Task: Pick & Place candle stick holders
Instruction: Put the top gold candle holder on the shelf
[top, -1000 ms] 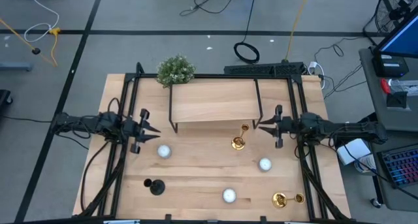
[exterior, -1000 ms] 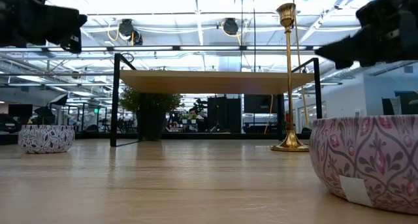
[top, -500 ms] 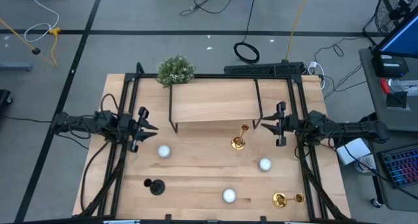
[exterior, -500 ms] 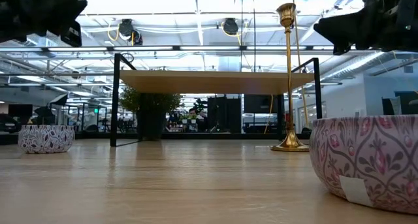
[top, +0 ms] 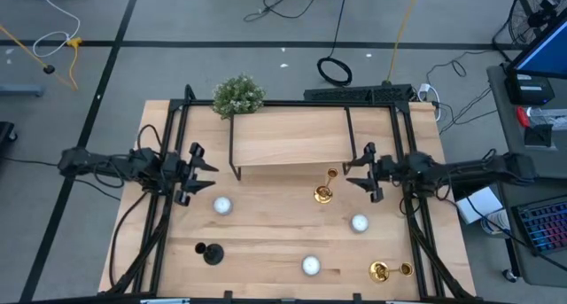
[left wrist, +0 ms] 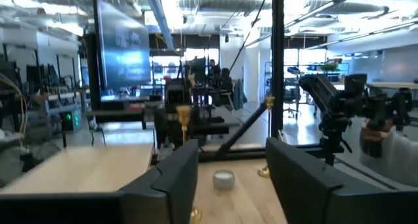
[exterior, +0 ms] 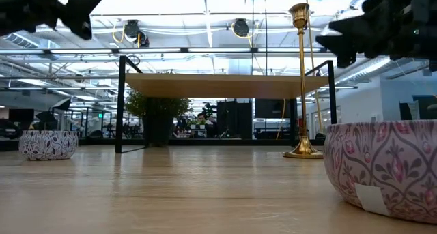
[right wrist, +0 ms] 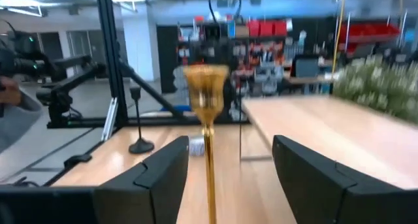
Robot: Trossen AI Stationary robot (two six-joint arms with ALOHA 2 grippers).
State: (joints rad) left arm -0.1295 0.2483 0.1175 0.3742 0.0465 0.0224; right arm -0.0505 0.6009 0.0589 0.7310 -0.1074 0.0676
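A gold candle stick holder [top: 324,190] stands upright on its round base in front of the wooden shelf, also seen in the low view [exterior: 301,77]. My right gripper [top: 352,175] hovers open just right of its top; in the right wrist view the holder [right wrist: 206,93] shows ahead between the spread fingers [right wrist: 230,145], untouched. A second gold holder [top: 383,270] is near the near right corner. A black one [top: 210,253] stands at the near left. My left gripper [top: 206,174] hangs open above the table's left side, holding nothing [left wrist: 232,152].
A wooden shelf on black legs [top: 292,136] spans the far middle, with a bushy green plant [top: 237,96] at its far left corner. Three patterned candle tins [top: 221,206] [top: 359,222] [top: 310,266] sit on the table. Black frame rails [top: 168,206] run along both sides.
My right gripper has moved toward the table's left edge, closer to the standing gold candle stick holder, and its fingers have opened wider. My left gripper has also opened, staying near its place. No holder has moved.
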